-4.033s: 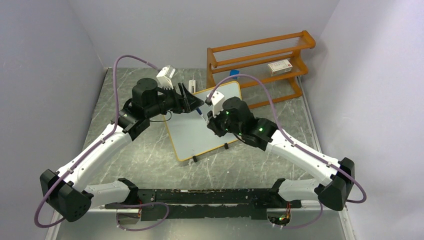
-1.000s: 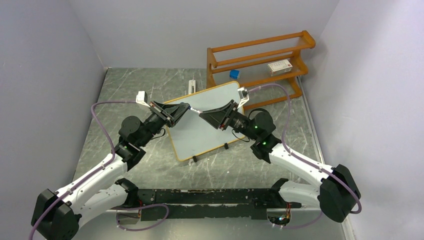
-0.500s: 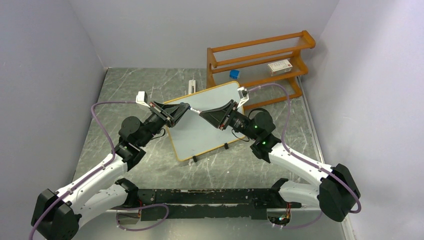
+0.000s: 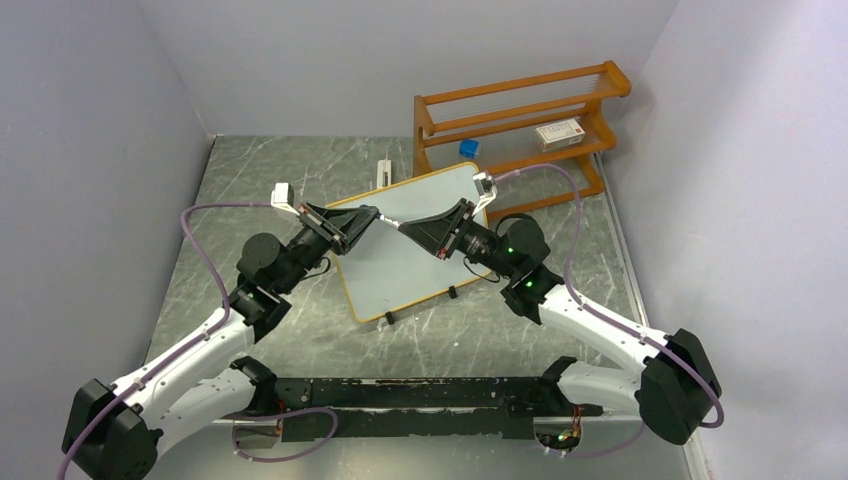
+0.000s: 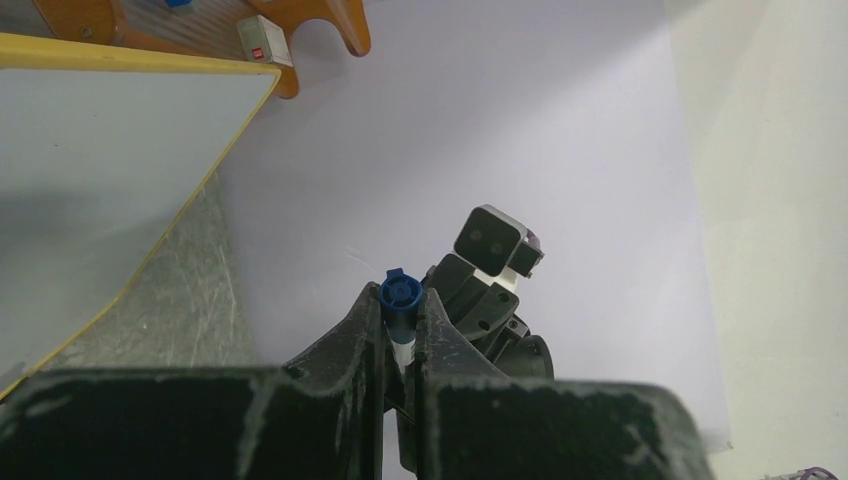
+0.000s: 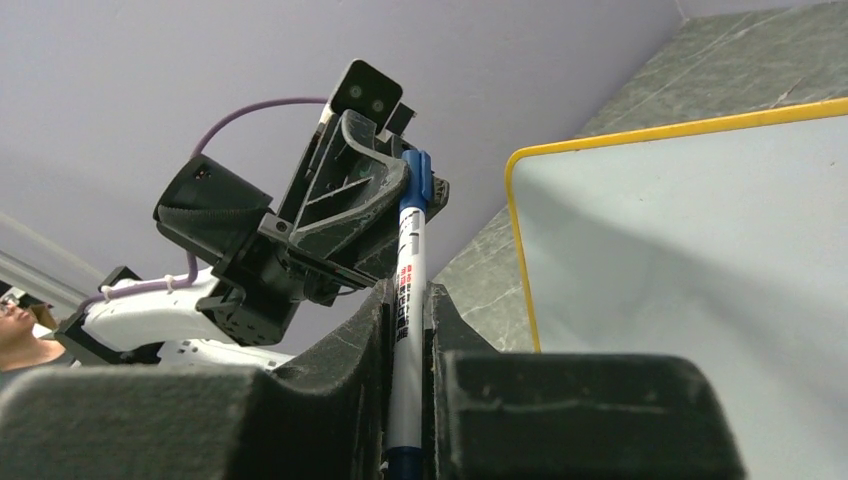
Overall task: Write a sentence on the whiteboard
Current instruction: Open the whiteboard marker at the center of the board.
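The whiteboard (image 4: 404, 268) lies tilted on the table, its white face blank; the sentence is out of view. Above the board a white marker (image 4: 388, 222) with a blue cap (image 6: 416, 178) spans between my two grippers. My left gripper (image 4: 370, 216) is shut on the capped end (image 5: 400, 292), seen end-on in the left wrist view. My right gripper (image 4: 405, 229) faces it and is shut on the printed white barrel (image 6: 409, 270). The two grippers point at each other, tips a short gap apart.
An orange wooden shelf rack (image 4: 520, 120) stands behind the board with a small white box (image 4: 559, 133) and a blue item (image 4: 469, 148) on it. A small white object (image 4: 384, 170) lies on the table behind the board. Grey walls close in on three sides.
Over the last few seconds my left gripper's jaws have closed onto the marker's capped end. The right arm has risen; it has kept its grip on the barrel.
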Robot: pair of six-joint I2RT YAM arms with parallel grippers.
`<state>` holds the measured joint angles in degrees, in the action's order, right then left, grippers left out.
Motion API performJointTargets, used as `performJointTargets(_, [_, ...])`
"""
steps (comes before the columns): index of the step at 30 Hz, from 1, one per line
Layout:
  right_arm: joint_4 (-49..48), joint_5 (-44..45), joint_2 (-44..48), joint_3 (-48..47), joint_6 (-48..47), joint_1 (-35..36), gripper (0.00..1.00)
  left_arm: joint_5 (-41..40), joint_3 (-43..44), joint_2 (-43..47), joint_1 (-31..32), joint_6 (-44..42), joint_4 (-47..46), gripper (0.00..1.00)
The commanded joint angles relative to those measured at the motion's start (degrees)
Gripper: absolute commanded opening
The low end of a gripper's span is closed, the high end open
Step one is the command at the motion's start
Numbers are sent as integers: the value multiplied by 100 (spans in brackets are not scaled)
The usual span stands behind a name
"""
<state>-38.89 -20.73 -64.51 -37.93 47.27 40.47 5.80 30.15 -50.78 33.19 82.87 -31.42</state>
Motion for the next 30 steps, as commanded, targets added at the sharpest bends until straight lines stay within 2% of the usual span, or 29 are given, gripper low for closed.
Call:
performJointTargets(1, [44,-55,213,-48,-218,-7,0,-360,-44,180,-33,-126,-143,5])
performJointTargets(5, [22,-183,334,77,-295,-4,0,-571,-72,280,-32,-187,-122,5])
performJointTargets(14, [353,-248,838,332,-484,-12,0,-1760,-50,468,-59,-359,-234,5])
performJointTargets(21, [462,-282,1154,590,-553,-14,0,-1977,-148,466,-256,-281,-643,5])
performJointTargets(26, [1273,129,1499,413,-1043,-16,0,-1230,393,457,-269,-1136,360,5])
performJointTargets(30, [1969,679,1748,212,-1570,-13,0,-648,1041,385,-269,-2305,1943,5])
